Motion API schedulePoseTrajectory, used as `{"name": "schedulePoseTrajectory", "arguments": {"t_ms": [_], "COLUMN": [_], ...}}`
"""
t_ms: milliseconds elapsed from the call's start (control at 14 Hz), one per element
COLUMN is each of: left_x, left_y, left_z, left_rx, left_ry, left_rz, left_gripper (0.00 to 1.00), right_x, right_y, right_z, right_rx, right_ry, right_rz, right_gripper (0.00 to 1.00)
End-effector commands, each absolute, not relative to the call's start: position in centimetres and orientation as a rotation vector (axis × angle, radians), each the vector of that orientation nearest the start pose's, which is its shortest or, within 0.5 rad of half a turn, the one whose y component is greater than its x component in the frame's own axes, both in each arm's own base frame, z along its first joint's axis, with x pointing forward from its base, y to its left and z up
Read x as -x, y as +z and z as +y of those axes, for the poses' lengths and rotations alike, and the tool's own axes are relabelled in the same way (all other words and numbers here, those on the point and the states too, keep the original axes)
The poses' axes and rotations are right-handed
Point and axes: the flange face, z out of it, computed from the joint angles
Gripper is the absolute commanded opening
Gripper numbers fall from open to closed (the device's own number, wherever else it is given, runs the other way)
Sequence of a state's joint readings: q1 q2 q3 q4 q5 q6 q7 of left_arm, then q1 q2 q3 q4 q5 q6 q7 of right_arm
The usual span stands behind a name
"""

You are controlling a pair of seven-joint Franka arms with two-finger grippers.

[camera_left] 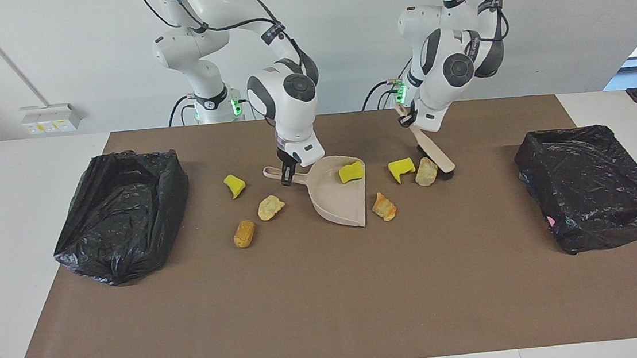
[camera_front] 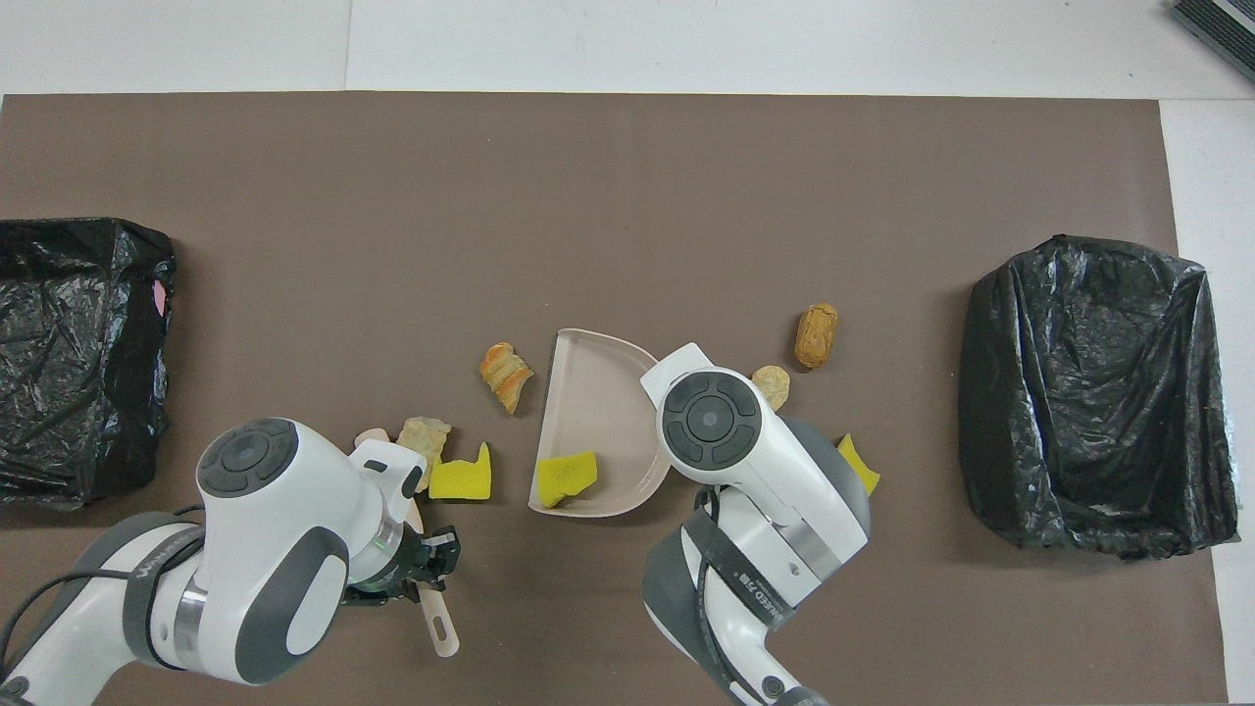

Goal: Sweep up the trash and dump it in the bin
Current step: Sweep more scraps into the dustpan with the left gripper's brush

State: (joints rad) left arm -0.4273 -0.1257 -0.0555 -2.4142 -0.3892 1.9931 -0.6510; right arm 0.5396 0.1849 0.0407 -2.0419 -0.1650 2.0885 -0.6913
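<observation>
**Trash half gathered, brush poised beside the pan**

Trash lies scattered mid-table: one yellow sponge chunk (camera_left: 351, 172) sits in the beige plastic dustpan (camera_left: 341, 199), while another chunk (camera_left: 401, 168) and a tan crusty lump (camera_left: 425, 171) lie between the pan's straight open edge and the brush (camera_left: 434, 154). The left tool (camera_left: 403, 115) is clamped on the brush handle; the right tool (camera_left: 289, 176) grips the pan handle. Three pieces lie toward the right arm's end, beside a crinkled black-bagged bin (camera_left: 120, 216).

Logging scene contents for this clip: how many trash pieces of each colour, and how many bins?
Yellow sponge chunks: 3
Tan-orange bread-like lumps: 4
Black-lined bins: 2
Total: 9
</observation>
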Motion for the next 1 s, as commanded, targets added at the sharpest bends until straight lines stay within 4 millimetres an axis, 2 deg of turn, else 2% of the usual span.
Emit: {"name": "schedulePoseTrajectory", "arguments": {"t_ms": [0, 143, 214, 357, 500, 714, 929], "left_x": [-41.2, -40.9, -40.3, -39.5, -39.0, -37.6, -37.7], "left_y": [34.6, 35.6, 35.7, 36.2, 37.7, 37.6, 38.2], "left_z": [-27.4, -30.9, -31.9, -33.6, -36.3, -36.8, -35.3], "left_rx": [3.208, 3.263, 3.281, 3.294, 3.318, 3.273, 3.204], "left_ry": [0.676, 0.624, 0.614, 0.606, 0.589, 0.672, 0.768], "left_rz": [-0.549, -0.397, -0.302, -0.226, -0.15, -0.092, -0.074], "left_gripper": [0.0, 0.0, 0.0, 0.0, 0.0, 0.0, 0.0], "right_x": [-47.2, -47.2, -47.2, -47.2, -47.2, -47.2, -47.2], "right_y": [34.4, 34.4, 34.4, 34.4, 34.4, 34.4, 34.4], "right_z": [29.8, 29.8, 29.8, 29.8, 29.8, 29.8, 29.8], "right_rx": [2.555, 2.555, 2.555, 2.555, 2.555, 2.555, 2.557], "right_ry": [0.253, 0.253, 0.253, 0.253, 0.255, 0.255, 0.255], "right_rz": [-2.043, -2.043, -2.043, -2.043, -2.043, -2.043, -2.041], "right_gripper": [0.0, 0.0, 0.0, 0.0, 0.0, 0.0, 0.0]}}
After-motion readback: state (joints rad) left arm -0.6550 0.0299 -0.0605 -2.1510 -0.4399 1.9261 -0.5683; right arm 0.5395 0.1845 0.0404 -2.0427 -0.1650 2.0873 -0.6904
